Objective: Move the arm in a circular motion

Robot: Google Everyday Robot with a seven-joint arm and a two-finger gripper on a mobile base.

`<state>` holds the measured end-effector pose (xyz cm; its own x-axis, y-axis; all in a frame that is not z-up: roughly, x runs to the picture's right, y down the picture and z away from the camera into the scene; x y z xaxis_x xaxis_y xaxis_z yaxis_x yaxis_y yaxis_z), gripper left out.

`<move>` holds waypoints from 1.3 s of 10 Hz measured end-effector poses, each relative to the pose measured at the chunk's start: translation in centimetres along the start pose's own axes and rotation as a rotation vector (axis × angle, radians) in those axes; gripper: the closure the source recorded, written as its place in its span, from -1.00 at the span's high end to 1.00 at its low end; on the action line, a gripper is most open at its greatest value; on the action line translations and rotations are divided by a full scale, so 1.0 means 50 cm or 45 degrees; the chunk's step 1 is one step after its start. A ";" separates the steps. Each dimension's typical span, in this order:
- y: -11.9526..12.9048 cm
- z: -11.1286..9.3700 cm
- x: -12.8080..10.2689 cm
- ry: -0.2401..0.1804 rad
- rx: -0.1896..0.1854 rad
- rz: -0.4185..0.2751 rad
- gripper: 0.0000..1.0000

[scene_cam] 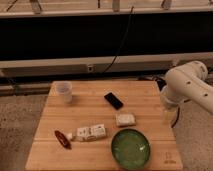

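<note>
**Overview of the workspace, items listed by descending size.** A wide black wall panel spans the upper half of the frame, bordered above and below by pale horizontal rails. A thin dark cable hangs diagonally across it towards a small socket at centre.

Below it, a square light-wood tabletop fills the lower centre of the frame. It stands on a speckled grey floor, visible at lower left and lower right.

The large glossy white robot arm, built of thick rounded segments with small dark dots, occupies the right edge of the frame at mid-height. Its bulbous joint sits just beyond the right edge of the tabletop.

A round green glazed bowl rests near the lower right corner of the tabletop.

The slim pale gripper hangs downward from the arm at the right edge of the tabletop, above and to the right of the bowl. Its jaws stand spread, pinching nothing.

A translucent plastic cup stands upright at the upper left of the tabletop.

A white rectangular carton lies left of the bowl.

A flat black rectangular phone lies diagonally at upper centre.

A small pale rectangular packet lies between the phone and the bowl.

A small dark-red elongated object lies at lower left, near the carton.
</note>
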<state>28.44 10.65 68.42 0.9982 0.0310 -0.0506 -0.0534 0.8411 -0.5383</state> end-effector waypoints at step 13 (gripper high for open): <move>-0.106 0.015 -0.086 0.026 0.006 -0.134 0.60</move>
<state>24.47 6.46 72.13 0.9976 -0.0686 -0.0113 0.0518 0.8417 -0.5374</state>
